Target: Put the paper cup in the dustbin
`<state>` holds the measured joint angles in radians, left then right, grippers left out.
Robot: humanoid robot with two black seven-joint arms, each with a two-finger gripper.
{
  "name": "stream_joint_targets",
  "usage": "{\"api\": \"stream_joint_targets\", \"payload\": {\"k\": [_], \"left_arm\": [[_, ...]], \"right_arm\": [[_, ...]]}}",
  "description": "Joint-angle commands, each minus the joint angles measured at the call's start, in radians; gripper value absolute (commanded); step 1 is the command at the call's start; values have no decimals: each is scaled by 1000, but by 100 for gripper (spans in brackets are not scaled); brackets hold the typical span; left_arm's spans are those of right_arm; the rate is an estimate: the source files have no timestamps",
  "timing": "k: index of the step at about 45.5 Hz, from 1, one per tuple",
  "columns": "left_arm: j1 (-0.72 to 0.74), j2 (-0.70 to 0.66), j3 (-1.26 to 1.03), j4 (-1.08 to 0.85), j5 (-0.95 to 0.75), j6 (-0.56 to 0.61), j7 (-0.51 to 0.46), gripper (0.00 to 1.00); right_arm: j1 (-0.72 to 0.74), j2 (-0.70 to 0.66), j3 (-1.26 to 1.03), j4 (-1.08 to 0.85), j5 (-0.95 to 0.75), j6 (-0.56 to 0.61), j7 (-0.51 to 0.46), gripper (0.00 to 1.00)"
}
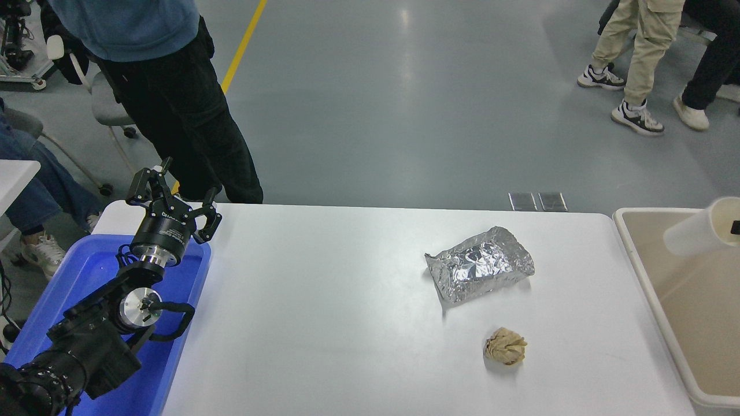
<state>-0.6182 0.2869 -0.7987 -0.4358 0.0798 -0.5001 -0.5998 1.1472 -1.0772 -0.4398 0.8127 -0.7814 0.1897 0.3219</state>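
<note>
The white paper cup hangs tilted on its side in the air at the right edge of the picture, over the far part of the beige dustbin. Only a black fingertip of my right gripper shows, inside the cup's rim; the rest of the arm is out of view. My left gripper is open and empty, parked over the blue tray at the lower left.
A crinkled silver foil bag and a crumpled brown paper ball lie on the white table. A blue tray stands at the left edge. A person stands at the far left side, others further back right.
</note>
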Motion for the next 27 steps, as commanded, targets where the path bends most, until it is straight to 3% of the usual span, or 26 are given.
{"api": "stream_joint_targets", "payload": {"k": [1, 27], "left_arm": [[0, 0, -1, 0, 0, -1, 0, 100], [0, 0, -1, 0, 0, 0, 0, 100]], "right_arm": [[-190, 86, 56, -167, 184, -50, 0, 0], [-445, 465, 56, -748, 542, -42, -24, 0]]}}
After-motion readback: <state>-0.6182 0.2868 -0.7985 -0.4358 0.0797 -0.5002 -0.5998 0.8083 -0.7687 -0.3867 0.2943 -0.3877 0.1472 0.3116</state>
